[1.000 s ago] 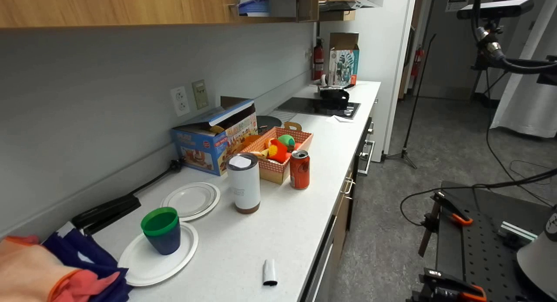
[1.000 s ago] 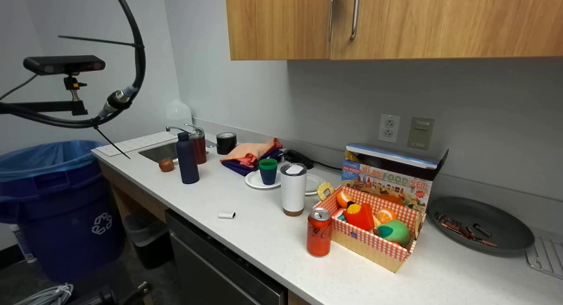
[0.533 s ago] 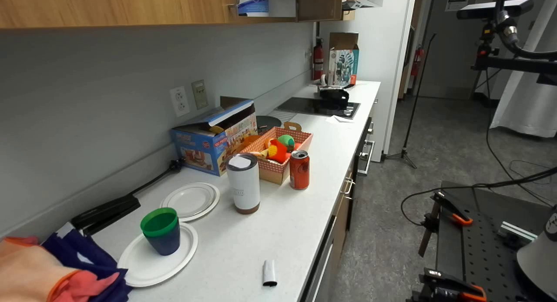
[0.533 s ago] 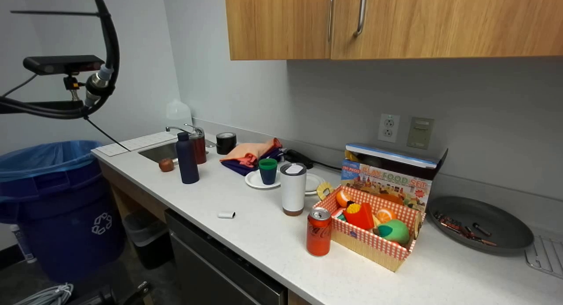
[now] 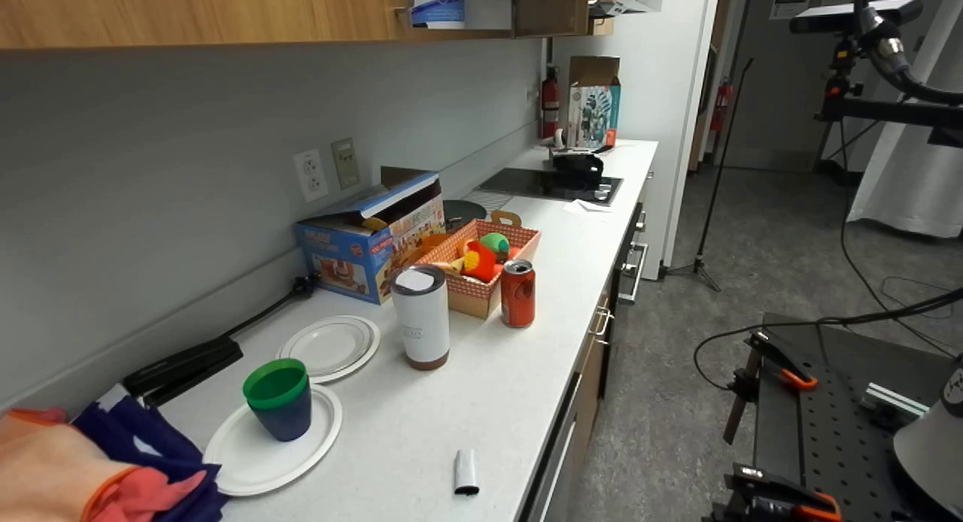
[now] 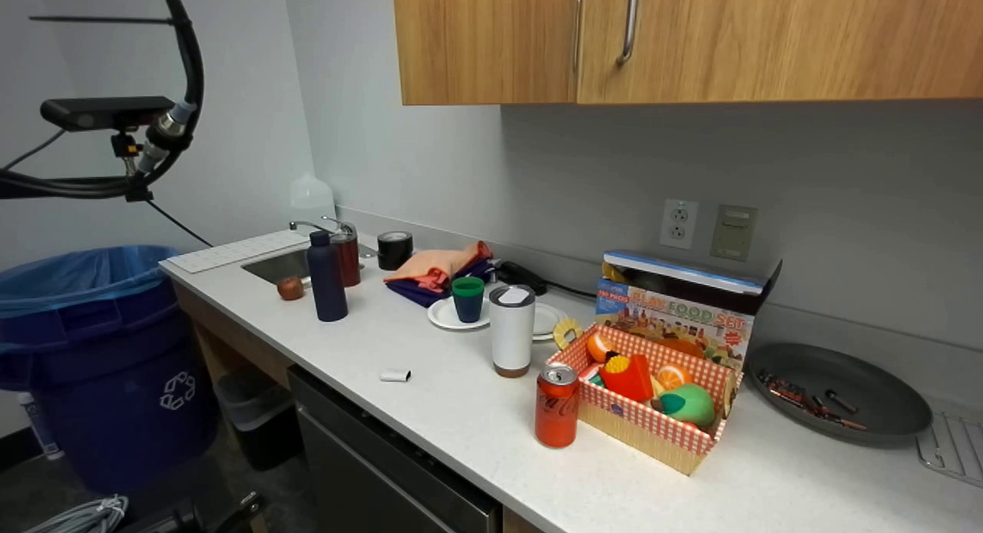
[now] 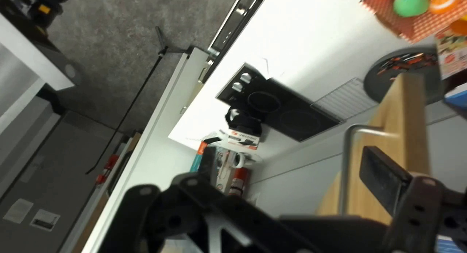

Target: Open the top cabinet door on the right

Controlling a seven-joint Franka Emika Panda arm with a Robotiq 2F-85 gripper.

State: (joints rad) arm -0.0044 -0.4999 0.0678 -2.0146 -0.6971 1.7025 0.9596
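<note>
Near the handle [image 7: 345, 169] of the open top cabinet door [image 7: 414, 125], the gripper [image 7: 292, 163] stands with jaws spread apart.

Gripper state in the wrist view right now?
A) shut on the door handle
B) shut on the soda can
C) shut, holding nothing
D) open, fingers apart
D: the gripper has its fingers standing well apart, with the door handle showing between them in the wrist view.
</note>
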